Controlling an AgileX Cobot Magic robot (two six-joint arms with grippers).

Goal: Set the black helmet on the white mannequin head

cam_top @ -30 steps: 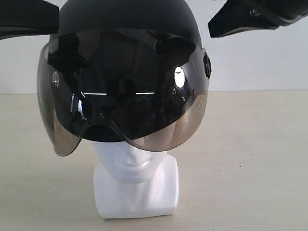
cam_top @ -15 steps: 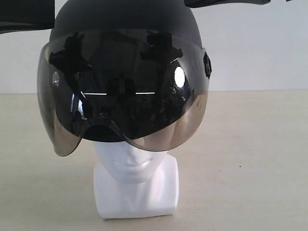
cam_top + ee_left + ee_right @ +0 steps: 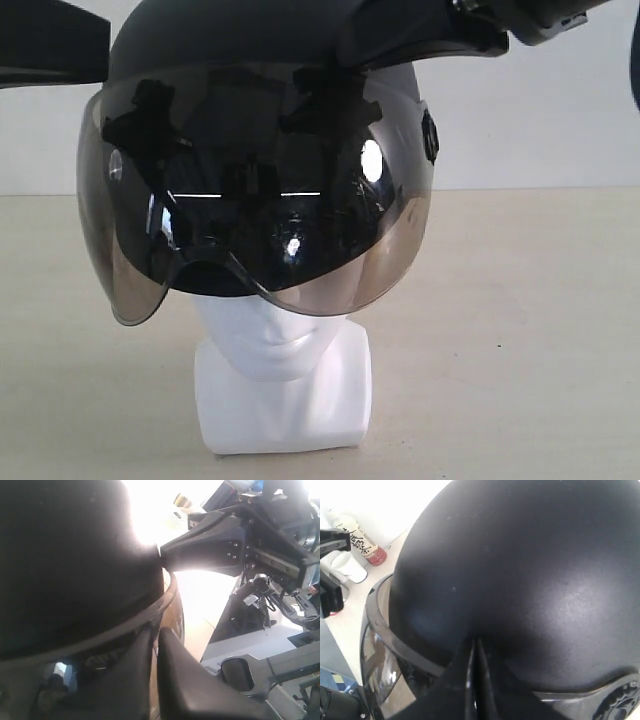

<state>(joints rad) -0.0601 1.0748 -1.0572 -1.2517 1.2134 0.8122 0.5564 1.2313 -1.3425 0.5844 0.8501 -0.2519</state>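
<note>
The black helmet (image 3: 255, 30) sits on the white mannequin head (image 3: 282, 345). Its smoky visor (image 3: 260, 210) hangs over the face down to the nose, leaving mouth, chin and neck base visible. My left gripper (image 3: 100, 45) is shut, its tips against the helmet's left side. The left wrist view shows its fingertips (image 3: 156, 632) nearly together at the rim of the shell (image 3: 65, 555). My right gripper (image 3: 400, 40) reaches across the helmet's upper front. It is shut, with its tips (image 3: 476, 645) pressed on the matte shell (image 3: 530, 570).
The head stands on a tan table (image 3: 520, 300) before a white wall. The right wrist view shows a labelled bottle (image 3: 362, 542) and a white cup (image 3: 347, 567) on the table beyond the helmet.
The right gripper rose out of view from the upper right, then came down across the helmet's top front. The left gripper shifted slightly. Helmet and head have not moved.
</note>
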